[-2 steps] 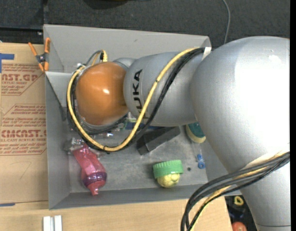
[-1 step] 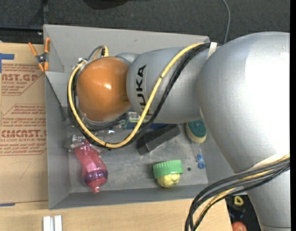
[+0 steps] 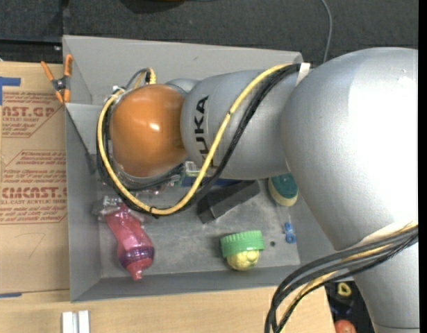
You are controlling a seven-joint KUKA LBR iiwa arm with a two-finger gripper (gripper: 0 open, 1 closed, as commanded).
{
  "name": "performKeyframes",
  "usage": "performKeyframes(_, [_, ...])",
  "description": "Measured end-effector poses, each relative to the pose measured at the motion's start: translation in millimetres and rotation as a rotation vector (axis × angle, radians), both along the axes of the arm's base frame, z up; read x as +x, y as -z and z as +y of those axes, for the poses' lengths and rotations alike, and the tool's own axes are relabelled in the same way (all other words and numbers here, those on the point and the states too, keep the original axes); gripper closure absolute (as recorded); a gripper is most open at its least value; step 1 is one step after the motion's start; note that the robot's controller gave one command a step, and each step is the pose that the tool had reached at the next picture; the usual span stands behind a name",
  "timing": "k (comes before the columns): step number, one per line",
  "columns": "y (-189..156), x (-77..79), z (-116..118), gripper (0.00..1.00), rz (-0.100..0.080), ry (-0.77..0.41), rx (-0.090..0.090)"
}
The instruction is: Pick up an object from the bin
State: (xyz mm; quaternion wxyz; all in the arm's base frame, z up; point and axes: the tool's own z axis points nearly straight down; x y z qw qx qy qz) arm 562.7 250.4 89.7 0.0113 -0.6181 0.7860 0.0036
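The grey metal bin (image 3: 80, 241) lies open to the camera, its floor mostly bare. Toward 7 o'clock on that floor lies a pink translucent plastic bottle-shaped toy (image 3: 130, 242), tilted, with its purple-banded end pointing to the bin's near wall and its narrower end toward 11 o'clock. That narrower end reaches a small cluttered patch just below the glossy orange domed wrist cover (image 3: 146, 130), where nothing can be made out clearly. The cover sits over the bin's 9 o'clock side, ringed by yellow and black cables (image 3: 199, 179). It hides the jaws, so I cannot tell whether they are open, closed or gripping anything. The pink toy is the loose thing nearest to the cover. The silver arm (image 3: 269, 123) stretches from the cover away toward 3 o'clock. A flat black plastic bar (image 3: 227, 198) lies near the bin's middle, partly under the arm. At 6 o'clock sits a green ribbed cap on a yellow round body (image 3: 241, 250), well apart from the pink toy. Toward 4 o'clock, close to the arm, a teal-and-cream round piece (image 3: 283, 189) shows, with a small blue bit (image 3: 289, 234) just below it.
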Motion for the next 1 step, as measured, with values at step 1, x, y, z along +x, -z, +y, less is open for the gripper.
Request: performKeyframes(1, [-9.8, 0.7, 0.7, 1.0, -0.002, 0.001, 0.003])
